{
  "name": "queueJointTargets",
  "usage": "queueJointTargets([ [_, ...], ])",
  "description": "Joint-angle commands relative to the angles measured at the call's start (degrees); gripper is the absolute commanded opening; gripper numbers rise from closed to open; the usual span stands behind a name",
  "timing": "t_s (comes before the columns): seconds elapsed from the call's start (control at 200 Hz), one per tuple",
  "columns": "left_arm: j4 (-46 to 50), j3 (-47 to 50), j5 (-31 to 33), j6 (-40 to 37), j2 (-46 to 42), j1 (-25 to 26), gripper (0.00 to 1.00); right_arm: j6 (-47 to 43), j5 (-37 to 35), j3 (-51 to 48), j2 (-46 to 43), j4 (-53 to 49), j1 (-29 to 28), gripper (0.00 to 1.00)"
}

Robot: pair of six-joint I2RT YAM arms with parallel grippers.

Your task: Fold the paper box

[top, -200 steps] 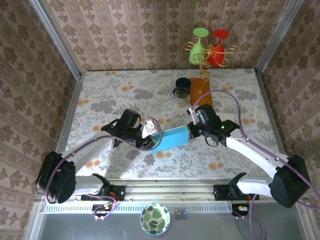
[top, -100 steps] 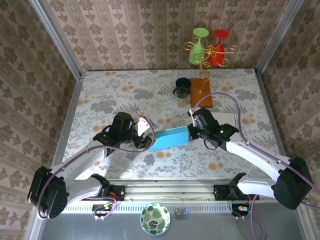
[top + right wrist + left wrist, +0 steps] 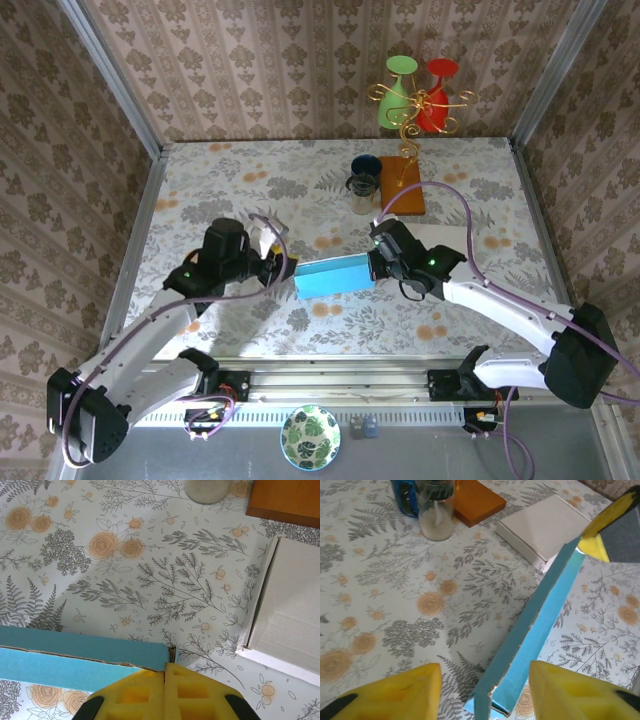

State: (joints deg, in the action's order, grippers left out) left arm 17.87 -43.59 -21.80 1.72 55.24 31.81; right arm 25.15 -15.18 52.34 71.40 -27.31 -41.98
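Floral surface (image 3: 200,190); paper box (image 3: 335,277) pinched by shut right claw (image 3: 165,667) alone, left claw (image 3: 485,685) agape, empty: risks twisting free

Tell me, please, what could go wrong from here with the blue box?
1. The right gripper pinches only one end edge of the blue box, so the box may twist or slip out.
2. The left gripper is open around the other end without a grip; closing off-centre could crush the thin wall.
3. The white box lies close beside the right gripper and could get knocked.
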Motion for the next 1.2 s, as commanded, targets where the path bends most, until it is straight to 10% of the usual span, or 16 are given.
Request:
queueJointTargets([
  [0.0, 11.4, -6.74, -4.16, 6.7, 3.91, -1.92, 0.42, 2.25, -2.23, 1.45, 0.93, -3.18, -0.68, 0.0],
  [0.375, 30.2, -18.54, -3.6, -1.7, 12.61, -0.83, 0.4, 3.06, -1.51, 2.76, 2.25, -5.56, -0.69, 0.0],
  [1.195, 28.89, -21.38, 4.83, -4.2, 20.15, 2.95, 0.32, 3.25, -1.35, 2.71, 2.09, -6.09, -0.69, 0.0],
])
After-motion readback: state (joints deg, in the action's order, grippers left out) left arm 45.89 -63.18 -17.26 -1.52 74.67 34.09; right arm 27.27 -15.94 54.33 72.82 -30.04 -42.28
